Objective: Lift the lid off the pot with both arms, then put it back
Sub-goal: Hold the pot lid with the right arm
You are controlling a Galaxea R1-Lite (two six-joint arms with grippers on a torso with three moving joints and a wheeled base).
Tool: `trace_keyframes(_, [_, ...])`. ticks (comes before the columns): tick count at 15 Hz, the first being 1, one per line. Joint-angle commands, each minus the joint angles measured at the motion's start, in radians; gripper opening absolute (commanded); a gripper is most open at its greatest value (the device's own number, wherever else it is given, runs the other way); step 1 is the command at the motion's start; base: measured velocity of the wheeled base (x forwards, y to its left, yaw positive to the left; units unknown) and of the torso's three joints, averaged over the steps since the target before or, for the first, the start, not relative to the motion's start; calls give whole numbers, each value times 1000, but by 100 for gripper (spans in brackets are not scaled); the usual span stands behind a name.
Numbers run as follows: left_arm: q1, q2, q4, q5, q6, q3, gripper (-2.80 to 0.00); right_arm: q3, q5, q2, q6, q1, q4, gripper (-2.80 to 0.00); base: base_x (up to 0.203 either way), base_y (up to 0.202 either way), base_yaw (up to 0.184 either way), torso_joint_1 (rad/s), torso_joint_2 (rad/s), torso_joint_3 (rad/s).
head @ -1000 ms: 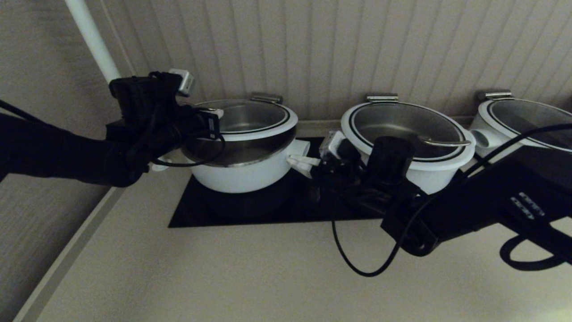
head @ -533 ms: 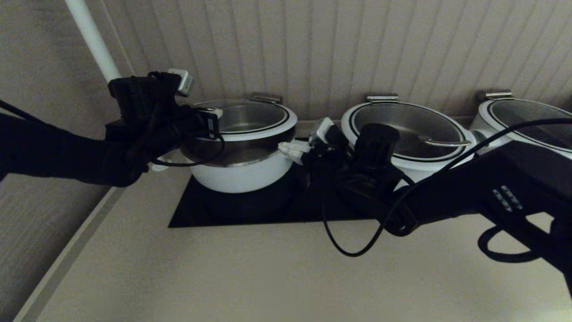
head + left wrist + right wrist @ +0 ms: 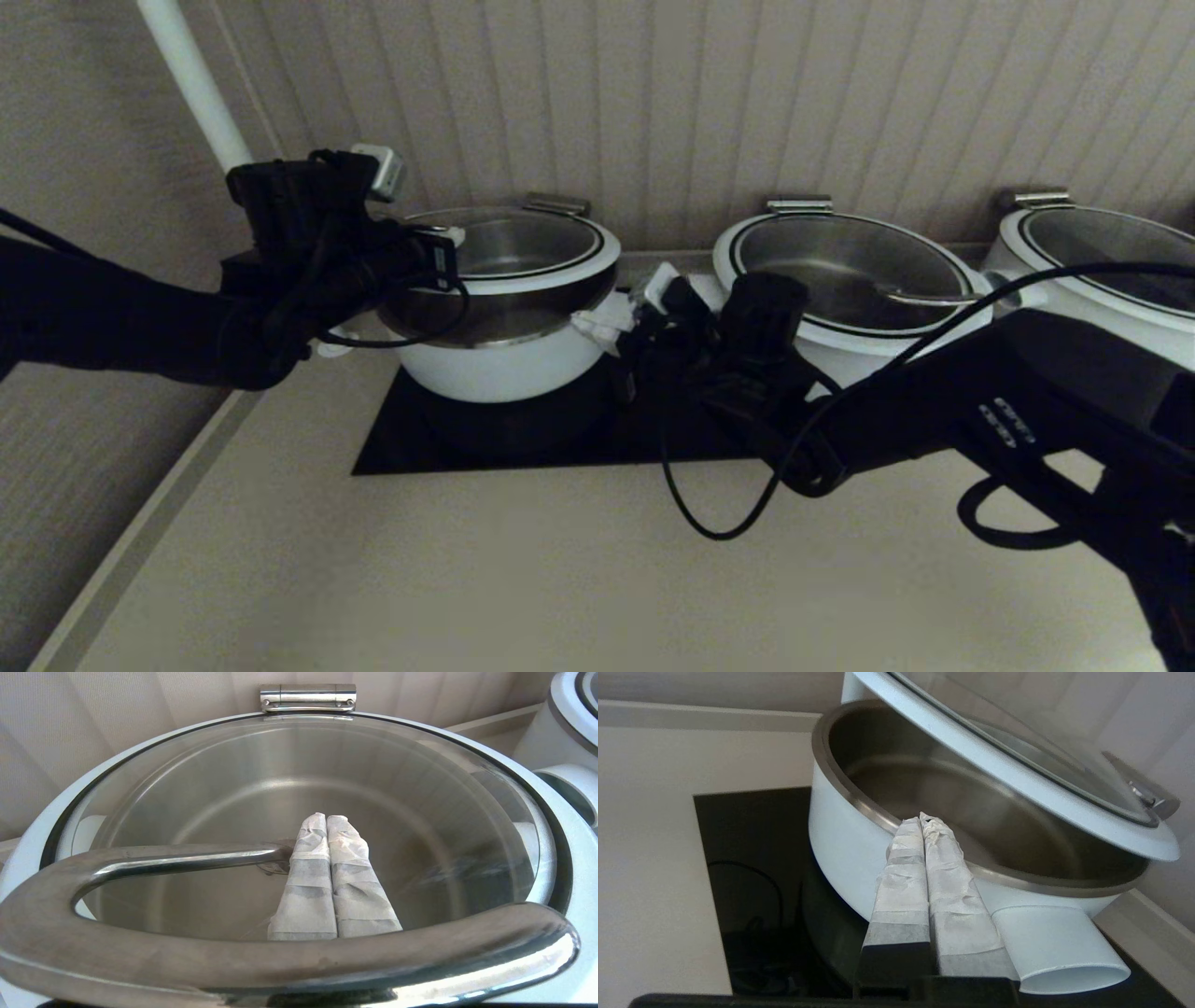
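Note:
The left white pot stands on the black cooktop. Its glass lid with a white rim is raised and tilted, open on the near side. My left gripper is shut, its taped fingers passed under the lid's steel loop handle and lying over the glass. My right gripper is shut and empty, its tips at the pot's steel rim, beside the white side handle and below the lid's edge.
Two more white pots with closed glass lids stand to the right, one in the middle and one at the far right. A ribbed wall is close behind. A white pipe runs at the back left. Beige counter lies in front.
My right arm has moved slightly left, at the left pot's right side. The left arm and the raised lid have not moved.

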State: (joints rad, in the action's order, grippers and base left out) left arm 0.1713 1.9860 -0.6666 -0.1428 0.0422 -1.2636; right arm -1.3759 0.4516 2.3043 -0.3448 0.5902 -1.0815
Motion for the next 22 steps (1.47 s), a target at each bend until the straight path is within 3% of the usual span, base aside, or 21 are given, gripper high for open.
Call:
trace_keyframes(1, [0, 4, -2, -1, 1, 1, -280, -36, 1, 23, -2, 0, 9, -280, 0, 0, 0, 0, 0, 0])
trace_keyframes(9, [-1, 5, -2, -1, 1, 1, -280, -282, -49, 99, 0, 0, 166, -280, 0, 0, 0, 0, 0, 0])
trace_keyframes(22, [-1, 1, 1, -1, 1, 1, -280, -396, -63, 158, 0, -1, 169, -280, 0, 0, 0, 0, 0, 0])
